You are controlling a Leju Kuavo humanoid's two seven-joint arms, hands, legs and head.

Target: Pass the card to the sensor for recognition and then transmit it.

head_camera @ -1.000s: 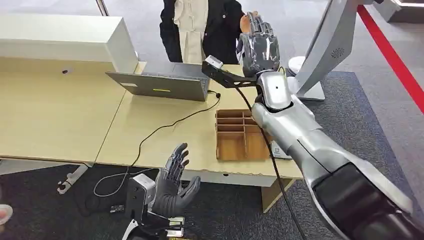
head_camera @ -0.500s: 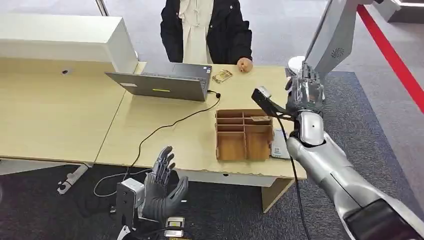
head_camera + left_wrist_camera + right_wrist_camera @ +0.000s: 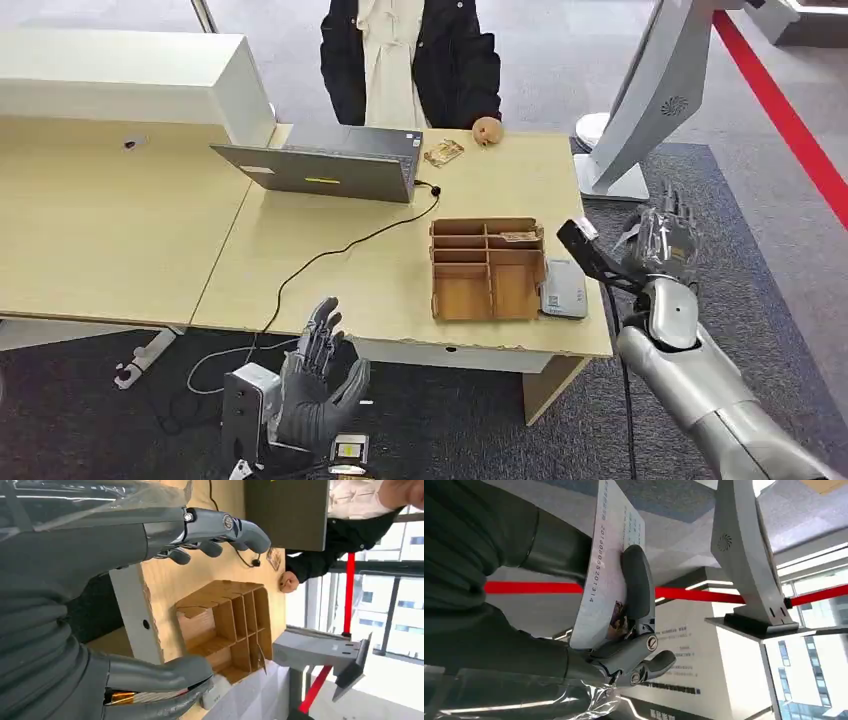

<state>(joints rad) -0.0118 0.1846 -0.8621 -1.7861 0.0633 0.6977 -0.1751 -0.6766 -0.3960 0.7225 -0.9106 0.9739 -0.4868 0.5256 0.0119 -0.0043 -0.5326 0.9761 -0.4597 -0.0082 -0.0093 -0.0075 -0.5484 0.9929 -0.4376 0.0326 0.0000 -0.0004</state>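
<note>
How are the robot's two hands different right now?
The right hand pinches a card between thumb and fingers; the left hand holds nothing, its fingers spread apart. In the head view, the right hand is raised beside the table's right end, while the left hand is at about the same height, in front of the table's near edge. Both are dark grey, many-fingered hands on silver arms.

the pale printed card [image 3: 605,575] pinched in the right hand [image 3: 624,630] carries a row of digits along one edge, reading roughly "2016008520131 4"; last digits uncertain. smaller print lines on the card's face are too fine to read. wall sign text behind is illegible.
</note>
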